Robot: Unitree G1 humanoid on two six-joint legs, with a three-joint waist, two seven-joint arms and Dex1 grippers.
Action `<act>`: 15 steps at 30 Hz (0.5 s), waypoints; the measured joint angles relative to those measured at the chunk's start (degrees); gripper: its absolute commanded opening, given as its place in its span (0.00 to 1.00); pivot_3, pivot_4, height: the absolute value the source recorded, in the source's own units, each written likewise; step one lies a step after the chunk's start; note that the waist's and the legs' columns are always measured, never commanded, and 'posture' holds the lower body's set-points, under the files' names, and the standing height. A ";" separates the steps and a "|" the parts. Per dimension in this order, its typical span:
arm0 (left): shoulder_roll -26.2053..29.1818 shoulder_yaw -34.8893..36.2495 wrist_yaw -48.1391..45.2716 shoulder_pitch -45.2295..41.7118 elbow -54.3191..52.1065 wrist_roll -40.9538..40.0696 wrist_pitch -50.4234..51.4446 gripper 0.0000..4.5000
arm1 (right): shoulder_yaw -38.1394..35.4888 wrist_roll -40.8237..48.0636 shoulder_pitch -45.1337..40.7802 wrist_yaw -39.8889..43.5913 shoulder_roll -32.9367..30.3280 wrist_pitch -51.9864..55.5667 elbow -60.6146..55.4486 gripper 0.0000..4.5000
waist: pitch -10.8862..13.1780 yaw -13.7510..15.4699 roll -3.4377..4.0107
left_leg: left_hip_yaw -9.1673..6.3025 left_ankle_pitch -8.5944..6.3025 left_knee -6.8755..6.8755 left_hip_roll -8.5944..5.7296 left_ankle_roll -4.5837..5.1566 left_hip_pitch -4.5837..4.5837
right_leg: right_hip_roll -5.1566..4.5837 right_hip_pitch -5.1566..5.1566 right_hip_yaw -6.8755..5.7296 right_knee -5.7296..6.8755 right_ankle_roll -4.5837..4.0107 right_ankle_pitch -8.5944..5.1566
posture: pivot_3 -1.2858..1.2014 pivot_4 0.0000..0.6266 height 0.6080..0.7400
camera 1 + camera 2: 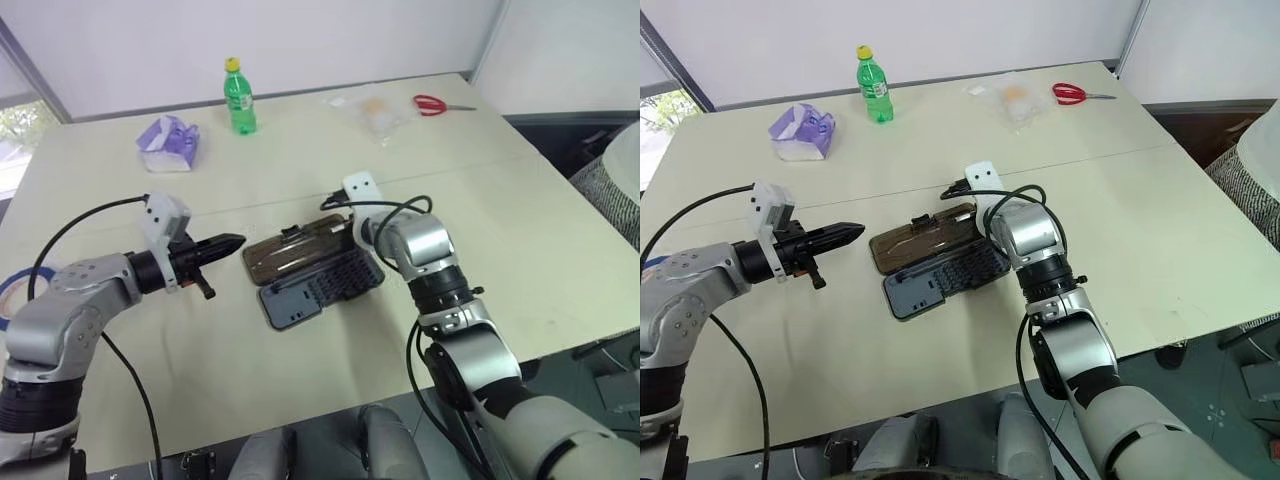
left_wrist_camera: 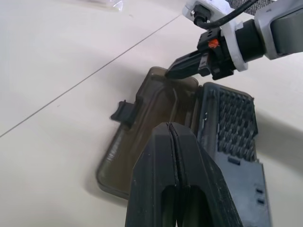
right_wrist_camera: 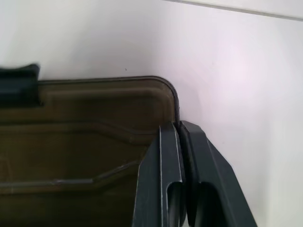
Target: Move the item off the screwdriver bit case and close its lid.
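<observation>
The screwdriver bit case (image 1: 322, 287) lies open mid-table, its dark grey base with rows of bits nearest me. The smoky-brown lid (image 1: 296, 249) lies flat on the far side, its black latch tab (image 1: 290, 232) pointing away. My right gripper (image 3: 180, 126) is shut on the rim of the lid at its far right corner (image 2: 182, 80). My left gripper (image 1: 236, 241) is shut and empty, hovering left of the case and pointing at it. Nothing rests on the case; the item is out of view.
At the back of the table stand a green bottle (image 1: 239, 97) and a purple-white tissue pack (image 1: 168, 143). A clear plastic bag (image 1: 375, 112) and red scissors (image 1: 435, 104) lie at the back right. A blue tape roll (image 1: 15, 290) sits at the left edge.
</observation>
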 measured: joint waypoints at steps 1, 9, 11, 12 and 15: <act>0.00 0.00 0.01 -0.07 0.09 0.28 -0.08 0.00 | 0.16 -0.06 0.00 0.02 -0.03 0.18 -0.13 0.00 | 0.00 -0.04 0.00 | -0.01 0.00 0.00 0.00 0.00 0.00 | 0.00 0.00 0.00 0.00 0.00 0.00 | 0.52 0.24 1.00; 0.00 0.02 0.29 -0.43 0.26 0.89 -0.65 0.00 | 0.70 -0.29 1.38 0.25 -0.17 3.25 -3.92 0.00 | 0.00 -0.09 0.00 | -0.02 0.00 -0.01 0.00 0.00 -0.01 | 0.00 -0.02 0.00 0.02 0.00 0.00 | 0.52 0.24 1.00; 0.00 0.03 0.39 -0.49 0.36 0.99 -0.65 0.00 | 0.77 -0.15 2.92 0.32 -0.49 6.25 -7.85 0.00 | 0.00 -0.09 0.00 | -0.02 0.00 -0.01 0.00 0.00 -0.03 | 0.00 -0.05 0.00 0.03 0.00 0.00 | 0.52 0.24 1.00; 0.00 0.03 0.43 -0.49 0.41 1.02 -0.65 0.00 | 0.77 -0.02 3.53 0.38 -0.65 7.66 -9.62 0.00 | 0.00 -0.09 0.00 | -0.02 0.00 -0.01 0.00 0.00 -0.03 | 0.00 -0.07 0.00 0.04 0.00 0.00 | 0.52 0.24 1.00; 0.00 0.03 0.74 -0.52 0.46 1.03 -0.65 0.00 | 0.76 0.46 5.18 0.65 -1.59 12.91 -15.17 0.00 | 0.00 -0.07 0.00 | 0.00 0.00 -0.01 0.00 0.00 -0.04 | 0.00 -0.09 0.00 0.06 0.00 0.00 | 0.52 0.24 1.00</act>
